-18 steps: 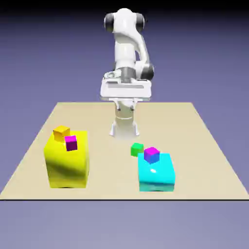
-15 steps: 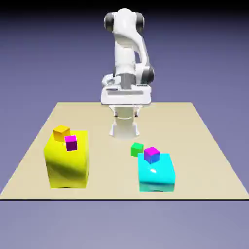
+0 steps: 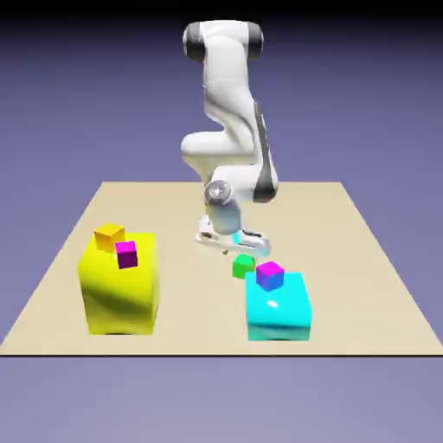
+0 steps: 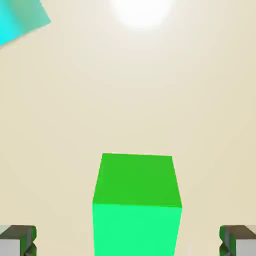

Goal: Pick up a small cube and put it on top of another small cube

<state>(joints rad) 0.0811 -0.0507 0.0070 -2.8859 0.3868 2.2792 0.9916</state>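
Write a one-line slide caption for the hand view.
Open gripper above the small green cube on the tan table, finger tips apart from it.

Two big blocks stand on the tan surface (image 3: 363,260): one glossy yellow block (image 3: 119,281) and one glossy cyan block (image 3: 279,307). Four small cubes: one plain green cube (image 3: 243,266), one orange cube (image 3: 109,235), and two purple-magenta cubes (image 3: 126,253) (image 3: 270,275). One white robot arm (image 3: 229,112).
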